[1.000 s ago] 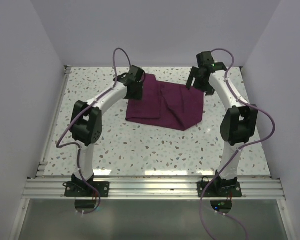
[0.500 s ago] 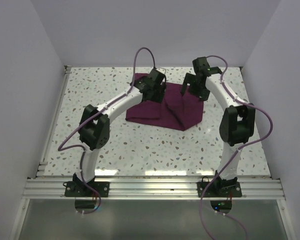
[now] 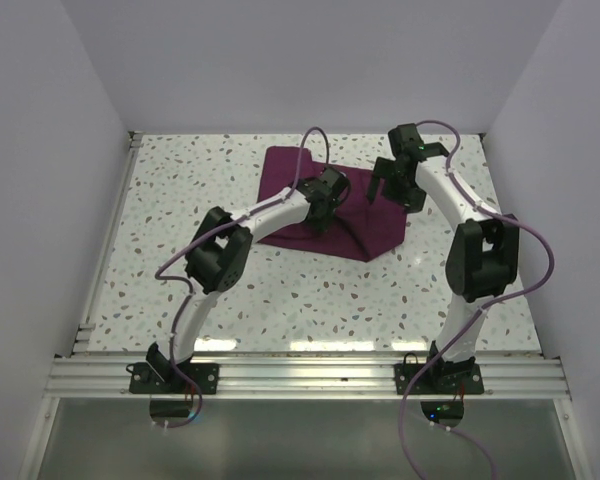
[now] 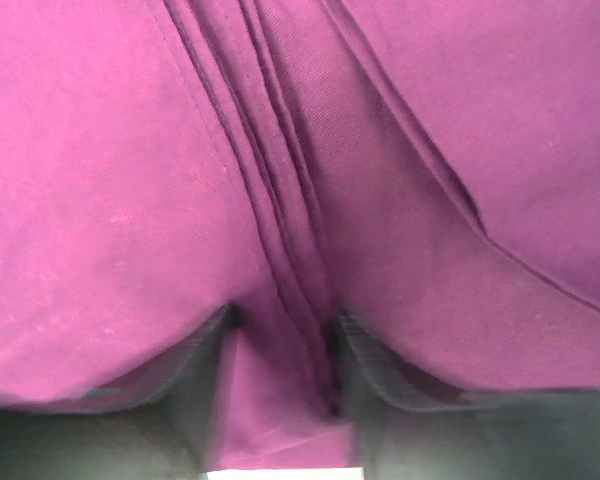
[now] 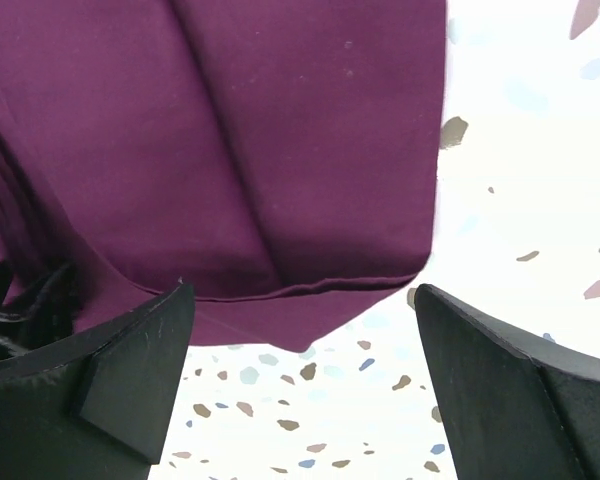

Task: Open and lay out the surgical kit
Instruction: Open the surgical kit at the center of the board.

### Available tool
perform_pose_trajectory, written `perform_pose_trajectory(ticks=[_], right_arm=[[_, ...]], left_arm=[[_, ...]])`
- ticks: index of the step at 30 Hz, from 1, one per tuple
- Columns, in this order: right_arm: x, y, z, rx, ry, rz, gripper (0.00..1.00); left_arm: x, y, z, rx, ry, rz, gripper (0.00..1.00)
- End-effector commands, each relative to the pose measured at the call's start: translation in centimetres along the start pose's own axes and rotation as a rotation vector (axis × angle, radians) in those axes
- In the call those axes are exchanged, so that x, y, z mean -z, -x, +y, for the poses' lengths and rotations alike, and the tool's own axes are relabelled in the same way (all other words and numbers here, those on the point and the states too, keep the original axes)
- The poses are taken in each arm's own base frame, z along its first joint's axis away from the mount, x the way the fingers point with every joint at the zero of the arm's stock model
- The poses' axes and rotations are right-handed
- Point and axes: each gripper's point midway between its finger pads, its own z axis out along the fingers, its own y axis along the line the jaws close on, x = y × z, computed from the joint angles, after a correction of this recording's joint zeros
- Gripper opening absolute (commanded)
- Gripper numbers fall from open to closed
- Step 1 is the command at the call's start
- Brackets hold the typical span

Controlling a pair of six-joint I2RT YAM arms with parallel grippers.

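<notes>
The dark purple cloth wrap [image 3: 290,170] lies folded at the back middle of the table. My left gripper [image 3: 327,212] is down on its middle. In the left wrist view the cloth [image 4: 400,150] fills the frame, and the left gripper [image 4: 280,320] is closing on a raised fold of it. My right gripper [image 3: 388,190] hovers over the cloth's right part. In the right wrist view the right gripper [image 5: 300,290] is open and empty, above a cloth [image 5: 280,150] edge and bare table. The steel tray, scissors, forceps and tweezers are hidden.
The speckled white table [image 3: 280,290] is walled in white on the left, back and right. An aluminium rail [image 3: 300,375] runs along the near edge, with both arm bases on it. Purple cables loop over both arms.
My left gripper has moved from the cloth's far left corner rightward and nearer, onto the cloth's middle. My right gripper has shifted only slightly over the cloth's right side.
</notes>
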Motion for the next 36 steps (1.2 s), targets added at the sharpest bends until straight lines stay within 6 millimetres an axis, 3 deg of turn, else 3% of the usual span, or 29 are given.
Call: perform_pose_trajectory(ticks=[1, 2, 3, 4, 7, 9, 11, 12, 13, 14, 15, 16, 17, 18, 19, 21, 22, 23, 24, 26, 27, 28, 29, 32, 36], right_arm=[[2.1, 0.6, -0.9, 0.019, -0.022, -0.043, 0.95], [2.1, 0.6, -0.9, 0.019, -0.023, -0.044, 0.95], [2.1, 0.6, -0.9, 0.019, -0.025, -0.043, 0.95], [2.0, 0.6, -1.0, 0.02, -0.027, -0.042, 0.95], [1.9, 0.7, -0.6, 0.022, -0.02, -0.043, 0.95], [1.5, 0.8, -0.3, 0.029, -0.027, -0.037, 0.95], [1.3, 0.9, 0.1, 0.039, -0.03, -0.033, 0.95], [1.2, 0.8, 0.3, 0.045, -0.031, -0.031, 0.95], [1.1, 0.9, 0.4, 0.048, -0.03, -0.03, 0.95], [0.9, 1.0, 1.0, 0.06, -0.026, -0.03, 0.95], [0.7, 1.1, 1.2, 0.063, -0.027, -0.027, 0.95], [0.7, 1.1, 1.3, 0.068, -0.027, -0.026, 0.95], [0.7, 1.3, 1.8, 0.078, -0.024, -0.031, 0.95], [0.2, 1.2, 2.1, 0.084, -0.026, -0.022, 0.95], [0.2, 1.4, 2.5, 0.092, -0.021, -0.023, 0.95], [-0.6, 1.1, 2.9, 0.105, -0.028, -0.007, 0.95], [-0.7, 1.1, 3.1, 0.11, -0.027, -0.005, 0.95], [-0.7, 1.1, 3.5, 0.118, -0.023, -0.007, 0.95], [-0.9, 1.1, 3.6, 0.123, -0.026, -0.006, 0.95], [-1.3, 1.1, 4.0, 0.129, -0.024, 0.0, 0.95], [-1.3, 1.0, 4.1, 0.132, -0.022, 0.002, 0.95], [-1.5, 1.0, 4.3, 0.136, -0.022, 0.007, 0.95], [-1.5, 1.0, 4.3, 0.137, -0.021, 0.006, 0.95], [-1.1, 0.4, 6.4, 0.151, 0.083, 0.036, 0.95], [-0.1, -0.8, 11.6, 0.193, 0.297, 0.049, 0.96]], left_arm=[[-0.4, -0.2, 0.6, 0.006, 0.03, 0.01, 0.39], [-0.2, 0.0, 0.6, 0.008, 0.034, 0.004, 0.29], [0.2, 0.3, 1.0, 0.013, 0.046, -0.002, 0.07], [0.8, 1.1, 1.5, 0.021, 0.068, -0.025, 0.0], [3.4, 3.7, 3.0, 0.064, 0.083, -0.091, 0.0], [5.7, 5.5, 5.3, 0.131, 0.089, -0.134, 0.0], [6.6, 6.2, 8.8, 0.234, 0.108, -0.145, 0.0], [8.3, 6.9, 10.3, 0.286, 0.09, -0.171, 0.0], [8.3, 6.1, 11.7, 0.334, 0.099, -0.155, 0.0], [8.4, 5.8, 14.7, 0.397, 0.123, -0.155, 0.0], [10.0, 6.4, 16.4, 0.441, 0.123, -0.202, 0.0], [9.6, 4.8, 17.4, 0.464, 0.134, -0.174, 0.0], [9.6, 4.0, 19.7, 0.505, 0.161, -0.176, 0.0], [10.8, 4.7, 20.9, 0.537, 0.159, -0.232, 0.03], [10.0, 2.7, 22.2, 0.556, 0.161, -0.2, 0.08], [10.4, 2.4, 23.0, 0.586, 0.122, -0.226, 0.13], [9.6, 1.1, 22.5, 0.593, 0.076, -0.193, 0.15], [9.5, 0.6, 23.4, 0.617, 0.067, -0.192, 0.18], [9.6, 0.6, 23.8, 0.629, 0.057, -0.21, 0.26], [8.7, -1.1, 24.9, 0.687, 0.048, -0.186, 0.32], [8.5, -0.8, 25.1, 0.706, 0.01, -0.21, 0.44], [7.8, -2.1, 26.4, 0.756, 0.019, -0.19, 0.47], [7.4, -2.4, 27.0, 0.781, 0.018, -0.189, 0.45], [6.4, -2.5, 28.4, 0.819, 0.025, -0.168, 0.02], [5.7, -0.8, 27.7, 0.828, -0.041, -0.168, 0.0]])
